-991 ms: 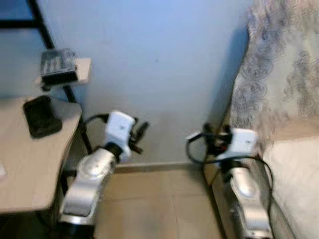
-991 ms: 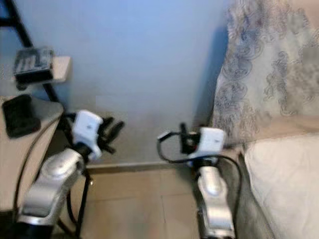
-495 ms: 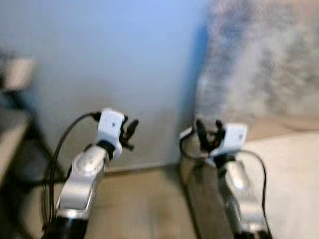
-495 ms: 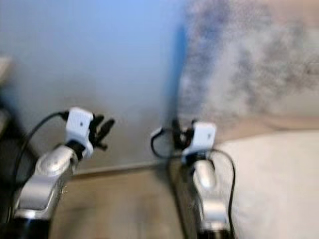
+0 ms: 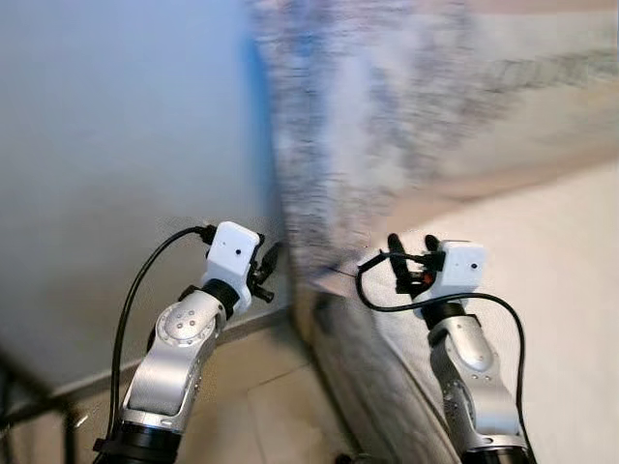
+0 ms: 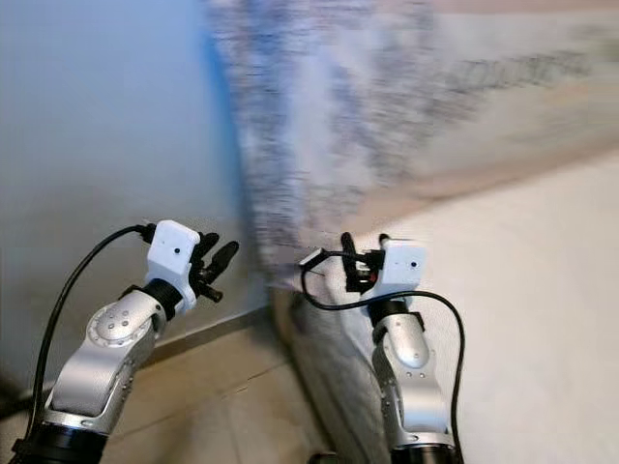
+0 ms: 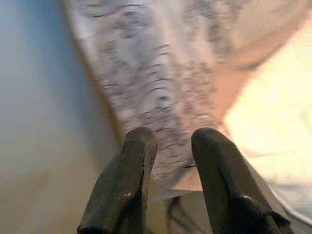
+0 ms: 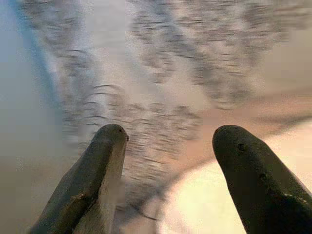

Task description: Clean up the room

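My left gripper (image 5: 267, 270) is raised in front of the blue wall (image 5: 116, 126), next to the edge of a grey patterned cloth (image 5: 387, 106). Its fingers (image 7: 139, 161) stand a little apart with nothing between them. My right gripper (image 5: 413, 247) is held up over the corner of a cream mattress (image 5: 561, 251), open wide and empty, its fingertips (image 8: 109, 146) pointing at the patterned cloth (image 8: 161, 73). The picture is blurred by motion.
The patterned cloth hangs behind the bed and reaches down to its corner. The bed's dark side (image 5: 358, 372) runs down the middle of the view. A tiled floor (image 5: 261, 406) lies between the wall and the bed.
The whole view has swung to the right: the table and small shelf have left the picture, and the bed and patterned cloth now take up most of it. Both arms have moved a little.
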Controlling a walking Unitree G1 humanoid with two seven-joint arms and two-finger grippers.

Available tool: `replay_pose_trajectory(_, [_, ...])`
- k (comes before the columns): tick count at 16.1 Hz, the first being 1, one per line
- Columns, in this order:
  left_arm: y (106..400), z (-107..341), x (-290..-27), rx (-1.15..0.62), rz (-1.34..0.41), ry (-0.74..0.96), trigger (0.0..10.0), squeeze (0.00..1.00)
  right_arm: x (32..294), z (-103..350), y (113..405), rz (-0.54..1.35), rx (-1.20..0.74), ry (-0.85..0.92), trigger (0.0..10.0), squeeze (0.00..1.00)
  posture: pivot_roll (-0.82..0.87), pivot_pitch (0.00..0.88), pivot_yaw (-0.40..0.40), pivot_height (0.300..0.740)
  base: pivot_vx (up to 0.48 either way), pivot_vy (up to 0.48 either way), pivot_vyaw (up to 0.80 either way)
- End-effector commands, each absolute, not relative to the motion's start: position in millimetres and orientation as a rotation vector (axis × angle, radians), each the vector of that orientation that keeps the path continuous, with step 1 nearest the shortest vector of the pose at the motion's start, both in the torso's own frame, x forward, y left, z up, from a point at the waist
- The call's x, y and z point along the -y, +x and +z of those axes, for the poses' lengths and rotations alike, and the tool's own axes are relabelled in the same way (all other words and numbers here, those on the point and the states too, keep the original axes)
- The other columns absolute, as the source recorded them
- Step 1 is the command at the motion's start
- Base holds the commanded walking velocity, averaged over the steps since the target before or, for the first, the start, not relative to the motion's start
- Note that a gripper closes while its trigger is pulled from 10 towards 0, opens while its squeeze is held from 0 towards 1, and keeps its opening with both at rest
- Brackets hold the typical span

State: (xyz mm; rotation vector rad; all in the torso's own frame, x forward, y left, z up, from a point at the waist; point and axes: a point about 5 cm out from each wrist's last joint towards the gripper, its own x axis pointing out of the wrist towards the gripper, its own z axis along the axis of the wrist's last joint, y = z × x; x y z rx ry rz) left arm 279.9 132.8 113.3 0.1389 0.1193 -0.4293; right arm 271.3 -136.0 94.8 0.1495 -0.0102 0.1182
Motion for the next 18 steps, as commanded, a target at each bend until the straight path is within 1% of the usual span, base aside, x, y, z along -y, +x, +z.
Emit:
replay_pose_trajectory(1, [281, 113, -135, -0.116, -0.434, 0.160, 10.0, 0.00, 134, 95, 271, 0.128, 0.005, 0.157, 10.0, 0.00, 0.05, 0.000, -0.008, 0.740, 0.000, 0.000, -0.56])
replay_pose_trajectory(4, [282, 112, -137, -0.117, -0.459, 0.156, 10.0, 0.00, 138, 90, 268, 0.105, -0.005, 0.170, 10.0, 0.00, 0.05, 0.000, -0.003, 0.740, 0.000, 0.000, -0.56])
replay_pose_trajectory(11, [276, 113, -128, -0.092, -0.555, 0.121, 10.0, 0.00, 147, 84, 261, 0.064, -0.022, 0.186, 10.0, 0.00, 0.03, 0.000, -0.009, 0.740, 0.000, 0.480, -0.56])
replay_pose_trajectory(16, [281, 110, -123, -0.105, -0.606, 0.124, 10.0, 0.00, 152, 84, 257, 0.012, -0.011, 0.191, 10.0, 0.00, 0.02, 0.000, -0.005, 0.740, 0.000, 0.480, -0.54])
replay_pose_trajectory(18, [282, 110, -121, -0.101, -0.611, 0.127, 10.0, 0.00, 155, 83, 256, -0.002, -0.014, 0.192, 10.0, 0.00, 0.01, 0.000, -0.002, 0.740, 0.000, 0.000, -0.53])
